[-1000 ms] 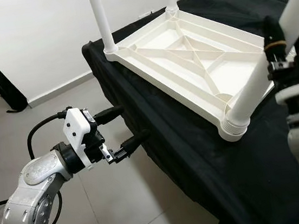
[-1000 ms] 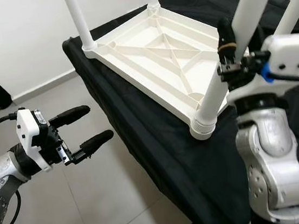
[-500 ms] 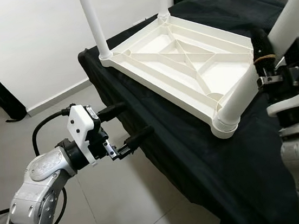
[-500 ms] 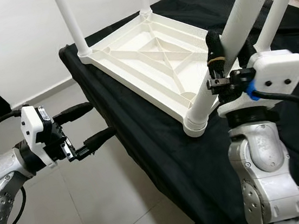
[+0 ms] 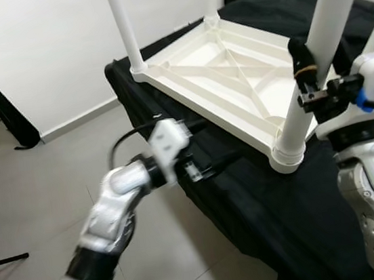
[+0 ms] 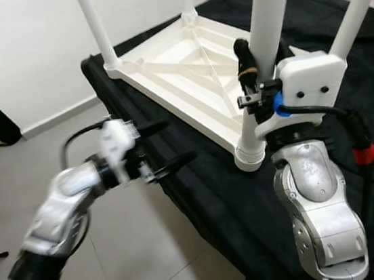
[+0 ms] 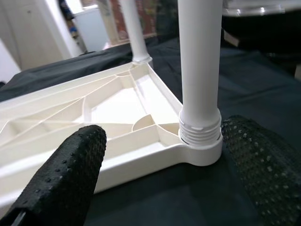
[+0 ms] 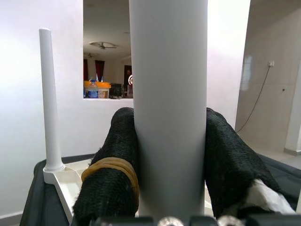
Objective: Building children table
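Children's table top lies upside down on the big table with the black cloth, its white legs sticking straight up. The right gripper has its jaws pinching the near corner leg, which stands tall in its socket. The left gripper, blurry, has its jaws spread wide, just beside the table's edge. That leg's bottom end sits straight ahead, between the left fingers. The left arm looks ready to help there.

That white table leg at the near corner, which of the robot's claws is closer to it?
The right. The right gripper is clamped around the near leg above its socket. The left gripper is open beside the black-draped table's edge, apart from the leg, pointing toward its base.
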`<state>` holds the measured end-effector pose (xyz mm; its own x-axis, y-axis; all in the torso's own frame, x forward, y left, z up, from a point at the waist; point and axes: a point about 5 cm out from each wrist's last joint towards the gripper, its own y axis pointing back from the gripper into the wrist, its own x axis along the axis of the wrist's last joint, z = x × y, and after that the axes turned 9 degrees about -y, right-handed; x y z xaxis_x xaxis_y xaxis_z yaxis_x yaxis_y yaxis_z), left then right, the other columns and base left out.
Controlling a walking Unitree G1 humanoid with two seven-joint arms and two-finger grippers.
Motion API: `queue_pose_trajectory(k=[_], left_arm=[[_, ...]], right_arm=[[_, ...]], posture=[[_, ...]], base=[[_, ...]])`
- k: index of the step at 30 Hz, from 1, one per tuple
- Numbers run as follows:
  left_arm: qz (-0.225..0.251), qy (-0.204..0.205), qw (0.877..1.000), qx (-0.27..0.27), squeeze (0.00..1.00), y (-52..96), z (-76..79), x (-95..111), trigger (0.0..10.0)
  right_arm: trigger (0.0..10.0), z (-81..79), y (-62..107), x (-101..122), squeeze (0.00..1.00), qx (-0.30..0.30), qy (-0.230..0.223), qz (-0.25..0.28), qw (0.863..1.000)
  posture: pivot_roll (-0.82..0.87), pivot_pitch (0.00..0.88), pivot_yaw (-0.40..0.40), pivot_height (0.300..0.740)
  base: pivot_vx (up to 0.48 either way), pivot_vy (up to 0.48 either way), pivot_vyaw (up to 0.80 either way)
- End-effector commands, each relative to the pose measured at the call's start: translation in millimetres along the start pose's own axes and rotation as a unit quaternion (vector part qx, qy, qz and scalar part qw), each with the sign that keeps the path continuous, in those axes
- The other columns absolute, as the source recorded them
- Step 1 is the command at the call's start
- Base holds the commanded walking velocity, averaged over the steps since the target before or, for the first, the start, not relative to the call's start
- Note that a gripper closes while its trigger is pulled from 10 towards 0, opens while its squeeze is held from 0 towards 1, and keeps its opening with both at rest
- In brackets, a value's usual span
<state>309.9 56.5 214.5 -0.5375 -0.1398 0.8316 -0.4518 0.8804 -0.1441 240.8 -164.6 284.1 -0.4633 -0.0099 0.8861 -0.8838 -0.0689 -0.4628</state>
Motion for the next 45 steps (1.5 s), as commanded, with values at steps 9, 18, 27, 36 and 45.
queue_pose_trajectory(k=[9,18,27,36,45], left_arm=[[0.066,0.038,0.996,-0.047,0.00,-44.5,7.6,10,10.0],[0.080,0.016,0.995,-0.051,0.00,-64.6,-1.0,12,10.0],[0.091,0.022,0.995,-0.027,0.00,-82.1,-10.8,18,10.0],[0.129,0.064,0.986,-0.085,0.00,-99.3,2.7,30,10.0],[0.104,0.041,0.993,-0.040,0.00,-107.7,-14.9,32,0.0]], right_arm=[[10.0,8.6,6.1,-55,0.00,-0.033,-0.006,-0.172,0.984],[10.0,8.7,5.3,-56,0.00,-0.038,-0.010,-0.178,0.983],[10.0,7.9,4.0,-53,0.00,-0.040,-0.014,-0.174,0.984],[10.0,6.7,3.7,-51,0.00,-0.041,-0.016,-0.173,0.984],[10.0,6.7,1.1,-50,0.00,-0.044,-0.019,-0.171,0.984]], posture=[[-0.09,0.200,0.056,0.740],[-0.09,0.202,0.062,0.740],[-0.11,0.204,0.067,0.740],[-0.13,0.212,0.074,0.740],[-0.13,0.216,0.078,0.740]], base=[[0.000,0.000,0.00],[0.000,0.000,0.00],[0.000,0.000,0.00],[0.000,0.000,0.00],[0.000,0.000,0.00]])
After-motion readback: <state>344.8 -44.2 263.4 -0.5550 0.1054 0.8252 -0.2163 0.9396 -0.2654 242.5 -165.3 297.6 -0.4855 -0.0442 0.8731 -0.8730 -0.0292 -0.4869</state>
